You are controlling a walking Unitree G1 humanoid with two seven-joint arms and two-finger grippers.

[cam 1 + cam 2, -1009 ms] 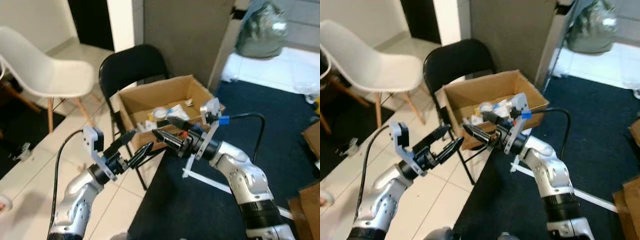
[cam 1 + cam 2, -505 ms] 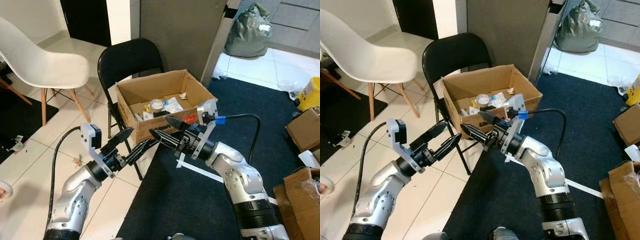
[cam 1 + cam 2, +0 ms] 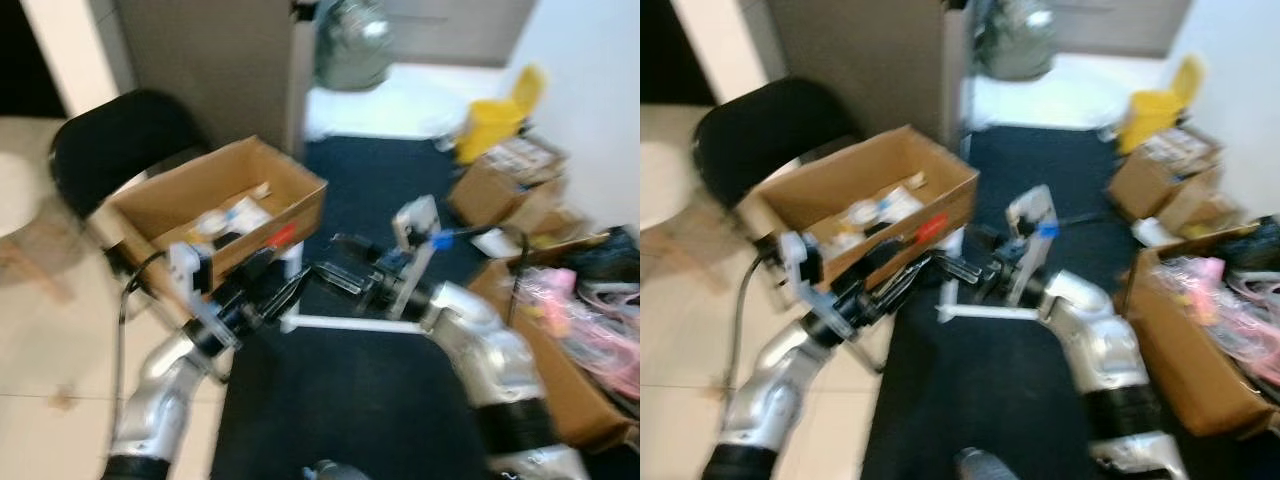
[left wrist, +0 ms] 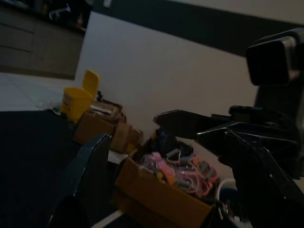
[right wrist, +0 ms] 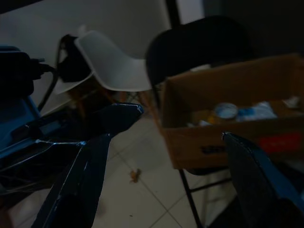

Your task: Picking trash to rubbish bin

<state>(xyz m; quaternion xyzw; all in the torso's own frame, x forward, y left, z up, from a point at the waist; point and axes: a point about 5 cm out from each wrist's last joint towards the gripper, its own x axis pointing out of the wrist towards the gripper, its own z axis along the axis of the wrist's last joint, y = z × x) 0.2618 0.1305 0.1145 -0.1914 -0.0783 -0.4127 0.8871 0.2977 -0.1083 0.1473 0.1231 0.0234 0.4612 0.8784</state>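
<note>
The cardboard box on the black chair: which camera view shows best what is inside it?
The right eye view: the cardboard box is seen from above, its trash visible though blurred. The left eye view shows the same. The right wrist view shows its side and some contents, dimly.

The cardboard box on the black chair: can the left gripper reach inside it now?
Probably yes. The left gripper, fingers open and empty, hovers just in front of the cardboard box on the black chair. The box top is open and nothing blocks the way.

Brown cardboard box (image 3: 215, 195), matt; dark carpet (image 3: 350, 400); glossy floor tiles (image 3: 50, 350); silver metal arms.
</note>
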